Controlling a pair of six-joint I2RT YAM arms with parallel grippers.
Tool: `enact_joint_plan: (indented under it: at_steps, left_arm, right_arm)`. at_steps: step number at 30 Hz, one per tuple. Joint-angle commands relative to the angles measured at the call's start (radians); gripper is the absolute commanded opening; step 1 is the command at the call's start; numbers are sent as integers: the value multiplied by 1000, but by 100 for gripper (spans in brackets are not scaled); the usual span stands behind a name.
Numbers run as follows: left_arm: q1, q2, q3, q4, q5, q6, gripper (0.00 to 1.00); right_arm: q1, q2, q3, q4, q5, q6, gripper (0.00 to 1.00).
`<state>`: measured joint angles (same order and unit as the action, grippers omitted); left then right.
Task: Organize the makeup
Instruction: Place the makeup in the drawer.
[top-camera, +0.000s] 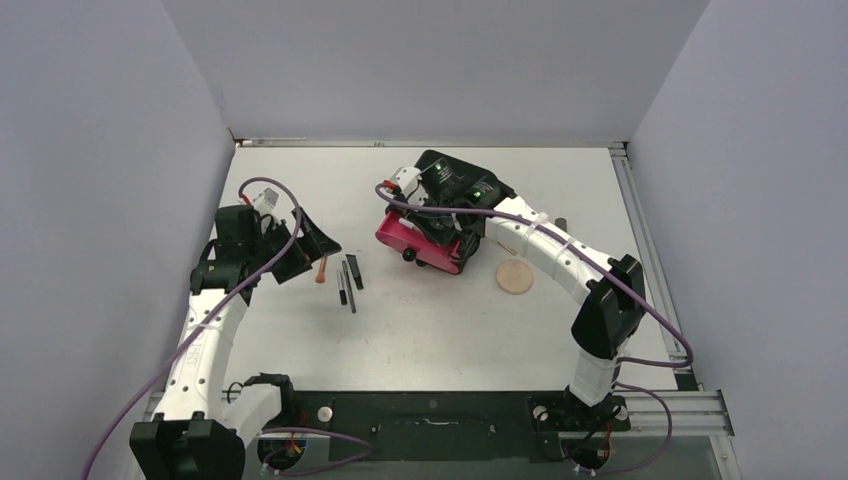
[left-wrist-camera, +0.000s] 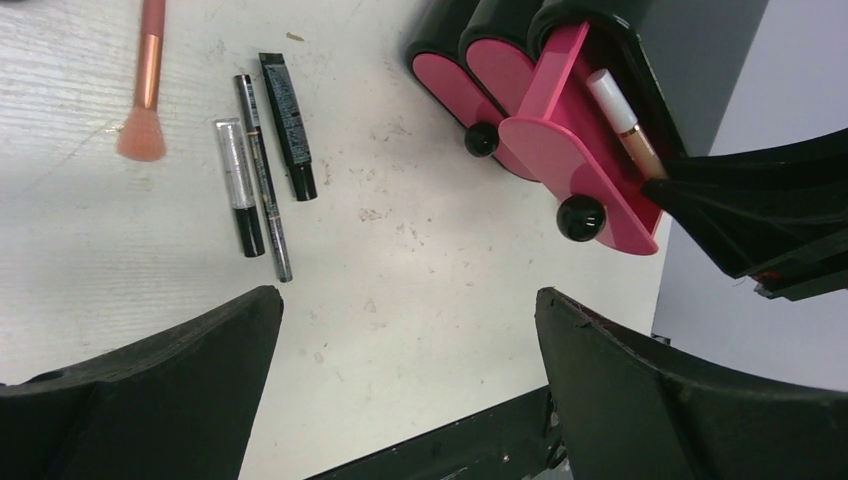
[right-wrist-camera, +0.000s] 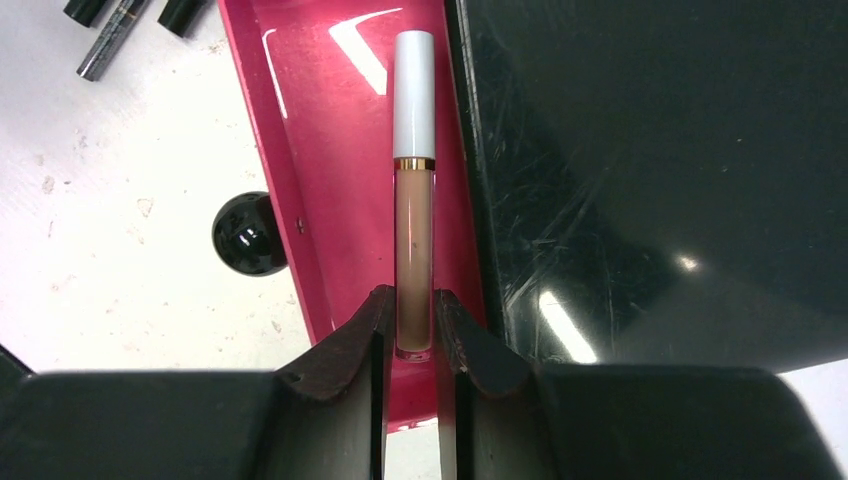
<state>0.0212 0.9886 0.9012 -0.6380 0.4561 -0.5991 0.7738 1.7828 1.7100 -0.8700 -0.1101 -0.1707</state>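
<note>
Editor: Seen from above, what is happening on the worktop (top-camera: 420, 330)?

Photographer: The right arm (top-camera: 560, 260) is reaching over a pink drawer (top-camera: 405, 238). The left claw (top-camera: 315, 258) is hanging wide open, holding nothing, just beside a brush (top-camera: 322, 268) and pencils (top-camera: 349, 280). A peach disc (top-camera: 515, 276) is lying alone to the right of the drawer.

Editor: And from the left wrist?

Photographer: The left claw is gaping over bare worktop. The brush and pencils are lying side by side at upper left. At upper right the drawer is standing pulled out, a white-capped tan tube (left-wrist-camera: 625, 115) is sitting inside it, and the right claw (left-wrist-camera: 660, 188) is meeting the tube's tan end.

Editor: From the right wrist?

Photographer: The right claw is pinching the tube's tan end between nearly closed fingers. The tube is pointing lengthwise along the drawer, cap away, close beside the black cabinet (right-wrist-camera: 650, 180). A black knob (right-wrist-camera: 248, 233) is showing on the drawer's front.
</note>
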Motion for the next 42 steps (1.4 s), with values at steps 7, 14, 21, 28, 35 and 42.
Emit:
enact_joint_plan:
  at_steps: [7, 14, 21, 28, 35, 42]
  left_arm:
    - [1, 62, 110, -137, -68, 183, 95]
    - [0, 68, 88, -135, -68, 186, 96]
    - [-2, 81, 81, -124, -71, 185, 96]
    - [-6, 83, 60, -123, -117, 177, 95]
    - [-11, 71, 45, -113, -179, 156, 96]
    - [-13, 115, 48, -96, -270, 144, 95]
  right_arm:
    - [17, 54, 68, -6, 65, 16, 17]
    - [18, 56, 71, 11, 73, 16, 20]
    - [18, 42, 73, 17, 70, 17, 23]
    - [18, -7, 79, 47, 19, 32, 24]
    - [18, -84, 65, 84, -62, 87, 27]
    - [13, -244, -52, 244, -100, 215, 47]
